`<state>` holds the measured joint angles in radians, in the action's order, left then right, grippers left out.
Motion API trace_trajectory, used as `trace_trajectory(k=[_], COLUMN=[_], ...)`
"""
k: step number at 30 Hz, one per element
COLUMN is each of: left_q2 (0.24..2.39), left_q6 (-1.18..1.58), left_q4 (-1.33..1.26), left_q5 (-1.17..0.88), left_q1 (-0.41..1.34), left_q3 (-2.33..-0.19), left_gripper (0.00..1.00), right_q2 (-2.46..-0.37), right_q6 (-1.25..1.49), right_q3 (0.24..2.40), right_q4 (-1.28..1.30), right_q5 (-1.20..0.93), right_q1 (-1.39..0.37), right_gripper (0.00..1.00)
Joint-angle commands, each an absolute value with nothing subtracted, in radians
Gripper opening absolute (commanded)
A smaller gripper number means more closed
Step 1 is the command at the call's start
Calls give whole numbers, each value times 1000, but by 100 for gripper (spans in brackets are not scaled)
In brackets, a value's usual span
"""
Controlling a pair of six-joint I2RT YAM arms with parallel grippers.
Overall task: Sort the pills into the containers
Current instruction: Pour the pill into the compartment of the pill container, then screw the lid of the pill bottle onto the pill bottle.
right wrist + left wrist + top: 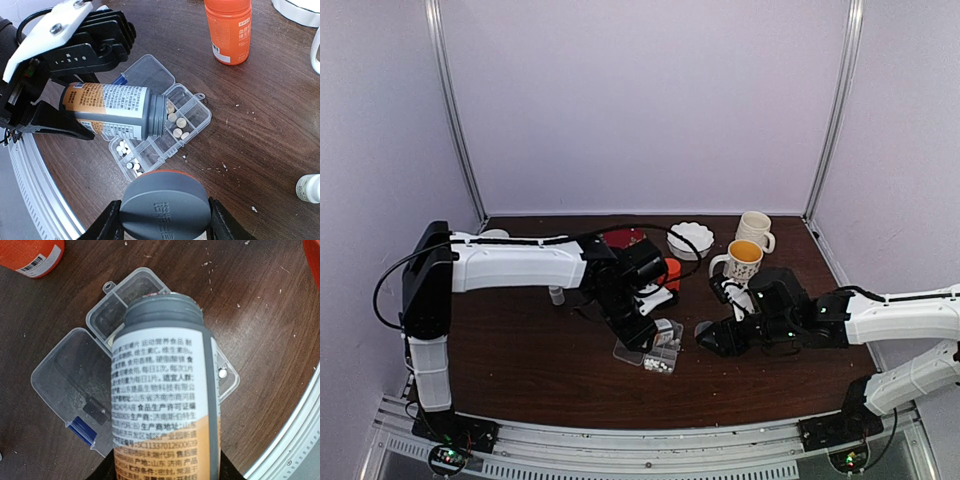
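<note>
2 arms met low over the near middle of the table [520,360]. The left arm reached in with its wrist rolled, and the left gripper [80,102] clamped a grey supplement bottle [117,107] lying on its side, mouth over the pill organizer [207,116]. The right arm stretched flat from its side. The right gripper [165,217] pinched the grey cap [165,197] just short of the organizer.

The organizer lay open, its lid [62,375] flat on the wood. Pale yellowish pills [177,127] sat in the cells [192,107] at the bottle's mouth, and small white pills [127,156] sat in a neighbouring cell.

Bare wood lay open on the organizer's far side. An orange bottle [228,30] stood well apart beyond, and a small white bottle [310,187] stood farther off. The metal rail [290,440] ran near the organizer's near corner.
</note>
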<state>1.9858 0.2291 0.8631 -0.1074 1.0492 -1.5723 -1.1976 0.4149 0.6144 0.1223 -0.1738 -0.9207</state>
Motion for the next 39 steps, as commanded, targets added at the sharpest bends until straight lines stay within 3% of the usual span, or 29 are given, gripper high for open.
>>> trace_trajectory(k=[1, 8, 12, 22, 26, 32, 39], left_q2=[1929, 1854, 1721, 1436, 1359, 1293, 1337], left_q6=[239, 212, 190, 92, 71, 70, 55], left_q4=[764, 666, 443, -23, -136, -255, -208], left_q5=[-96, -86, -117, -346, -456, -557, -746], left_q1=[1051, 1050, 1051, 1049, 1049, 1041, 1027], left_q3=[-1508, -1431, -1252, -964, -910, -848, -915], left_gripper=[0, 0, 0, 1, 1, 1, 3], right_q2=[-1199, -1200, -1193, -1132, -1069, -963, -961], right_q6=[413, 402, 403, 355, 277, 213, 143], right_q3=[611, 638, 624, 654, 703, 731, 873], right_q4=[100, 100, 35, -162, -139, -126, 20], right_q5=[-163, -164, -186, -505, -660, -726, -828], right_q1=[-922, -922, -919, -880, -877, -873, -873], right_gripper=[0, 0, 0, 0, 0, 0, 0])
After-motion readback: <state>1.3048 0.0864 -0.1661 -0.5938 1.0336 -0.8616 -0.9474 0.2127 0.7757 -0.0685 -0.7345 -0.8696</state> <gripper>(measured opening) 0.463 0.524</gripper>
